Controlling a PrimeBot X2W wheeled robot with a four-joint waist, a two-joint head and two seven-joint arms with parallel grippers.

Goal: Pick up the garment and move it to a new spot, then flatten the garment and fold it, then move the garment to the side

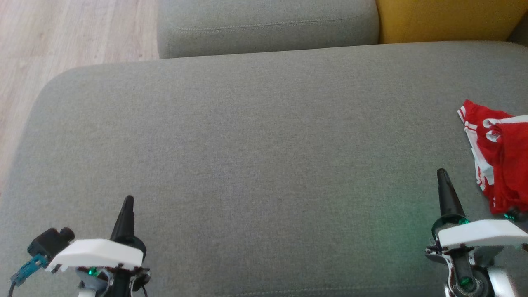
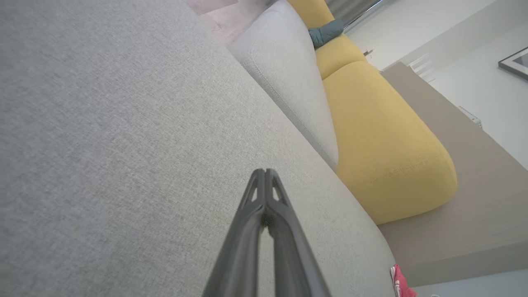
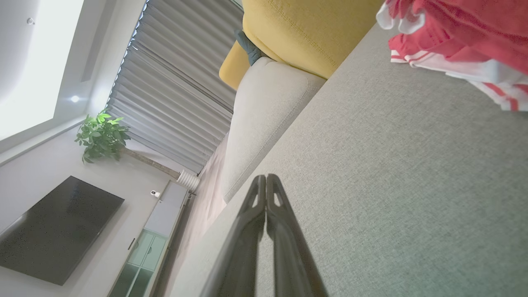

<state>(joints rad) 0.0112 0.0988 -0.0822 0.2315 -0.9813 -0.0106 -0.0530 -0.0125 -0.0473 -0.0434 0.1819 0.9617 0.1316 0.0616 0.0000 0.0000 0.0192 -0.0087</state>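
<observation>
While L pincer (image 1: 128,200) & R pincer (image 1: 441,172) closed, empty: red garment (image 1: 503,156) at grey seat (image 1: 264,144) R edge, yellow cushion (image 1: 445,20) behind.

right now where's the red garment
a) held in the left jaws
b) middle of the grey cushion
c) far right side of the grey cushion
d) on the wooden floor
c: the red garment lies folded on the far right side of the grey cushion, with nothing gripping it.
</observation>
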